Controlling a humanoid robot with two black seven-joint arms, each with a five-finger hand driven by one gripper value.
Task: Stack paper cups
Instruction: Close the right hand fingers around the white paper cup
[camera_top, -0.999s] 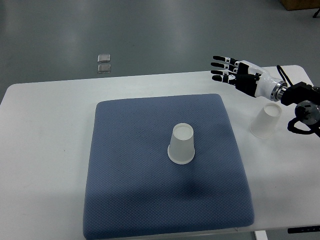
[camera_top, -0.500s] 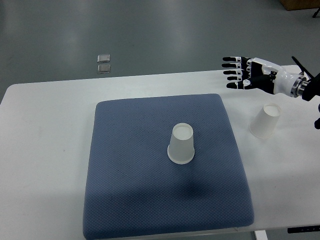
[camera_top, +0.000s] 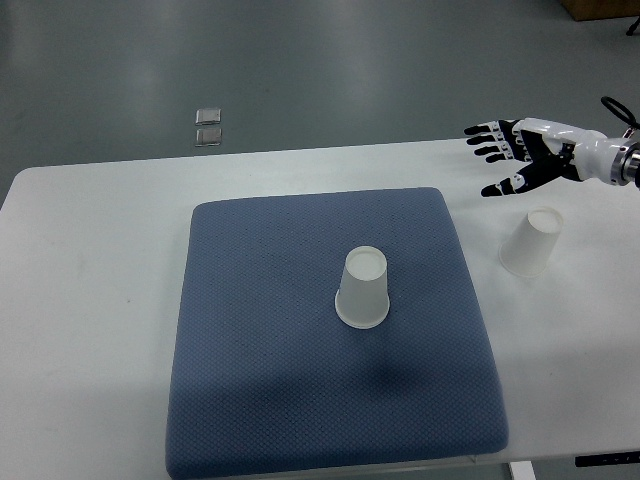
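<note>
A: What lies nearest the camera?

B: The blue mat (camera_top: 300, 400), spread over the middle of the white desk (camera_top: 90, 300). Its near edge runs almost to the desk's front edge.

A: And on the mat?

B: One paper cup (camera_top: 363, 288), upside down, rim on the fabric, about in the mat's middle. Nothing touches it.

A: Is there another one?

B: Yes, a second paper cup (camera_top: 529, 242), also bottom up and leaning a little, on the bare desk to the right of the mat, well apart from the first.

A: Where is the robot?

B: Only the right hand (camera_top: 524, 157) shows, coming in from the right edge. It hangs above the desk's far right part, beyond the second cup and not touching it. The fingers (camera_top: 484, 140) are spread wide, pointing left, and hold nothing.

A: Does anything stand between the hand and the cups?

B: No, only open desk and mat surface.

A: Farther back?

B: Grey floor (camera_top: 350, 70) beyond the desk, with two small square plates (camera_top: 208, 126) set into it, one behind the other.
</note>
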